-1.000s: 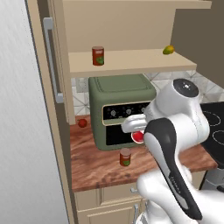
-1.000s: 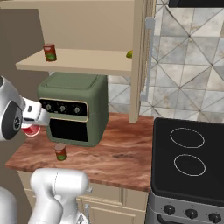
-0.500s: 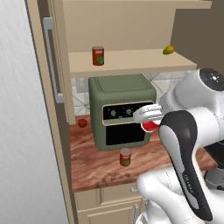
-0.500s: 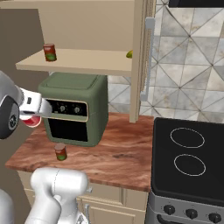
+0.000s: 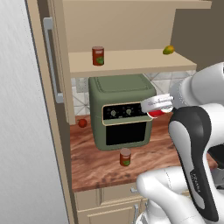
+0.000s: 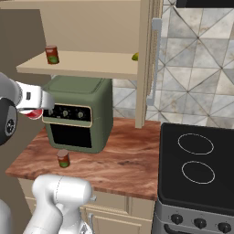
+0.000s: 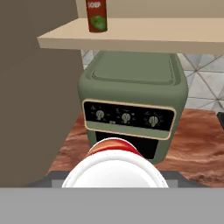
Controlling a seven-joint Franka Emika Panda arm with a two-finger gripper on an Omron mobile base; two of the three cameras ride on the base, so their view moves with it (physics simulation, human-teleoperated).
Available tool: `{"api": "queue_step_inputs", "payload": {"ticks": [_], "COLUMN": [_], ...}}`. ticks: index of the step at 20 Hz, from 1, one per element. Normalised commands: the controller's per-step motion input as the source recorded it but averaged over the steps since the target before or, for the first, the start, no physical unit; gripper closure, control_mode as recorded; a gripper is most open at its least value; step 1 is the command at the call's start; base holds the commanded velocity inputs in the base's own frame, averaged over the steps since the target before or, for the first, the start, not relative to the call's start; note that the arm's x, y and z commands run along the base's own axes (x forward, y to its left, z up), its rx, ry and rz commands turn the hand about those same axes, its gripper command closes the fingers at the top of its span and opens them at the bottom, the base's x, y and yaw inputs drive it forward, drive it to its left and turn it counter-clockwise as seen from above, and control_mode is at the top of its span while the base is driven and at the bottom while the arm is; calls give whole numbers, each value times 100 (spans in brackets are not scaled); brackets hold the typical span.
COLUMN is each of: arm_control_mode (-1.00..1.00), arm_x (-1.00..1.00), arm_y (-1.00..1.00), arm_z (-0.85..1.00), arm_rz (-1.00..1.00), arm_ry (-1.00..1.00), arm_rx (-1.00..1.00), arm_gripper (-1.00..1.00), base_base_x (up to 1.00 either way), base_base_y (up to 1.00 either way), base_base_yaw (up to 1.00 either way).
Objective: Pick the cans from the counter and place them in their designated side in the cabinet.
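Observation:
My gripper (image 5: 157, 106) is shut on a bright red can (image 5: 156, 113) with a white top rim, held in the air in front of the green oven's upper right corner. The same red can (image 7: 114, 148) sits at the bottom of the hand view, its white lid toward the camera and hiding the fingertips. A brown-red can with a green label (image 5: 125, 157) stands on the wooden counter (image 5: 96, 168) before the oven. Another can like it (image 5: 98, 56) stands on the left part of the cabinet shelf (image 5: 135, 62). From the right base, the gripper (image 6: 34, 108) hovers left of the oven.
A green oven (image 5: 120, 114) takes up the counter's back under the shelf. A small red fruit (image 5: 82, 123) lies to its left, and a yellow-green fruit (image 5: 168, 50) rests on the shelf's right end. The open cabinet door (image 5: 50, 61) stands at the left and the black stovetop (image 6: 196, 164) at the right.
The gripper has risen with the red can and moved to the right, from the oven's window height to the level of its knobs. Both other cans have stayed put.

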Motion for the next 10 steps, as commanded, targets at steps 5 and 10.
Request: {"api": "queue_step_inputs", "payload": {"ticks": [5, 10], "arm_control_mode": [-100, -100], "arm_x": [0, 0], "arm_y": [-2, -13], "arm_z": [42, 40], "arm_rz": [1, 1], "arm_ry": [-13, -10], "arm_rx": [-1, 0], "arm_gripper": [100, 100], "base_base_x": [0, 0], "base_base_y": [0, 0], "base_base_yaw": [0, 0]}}
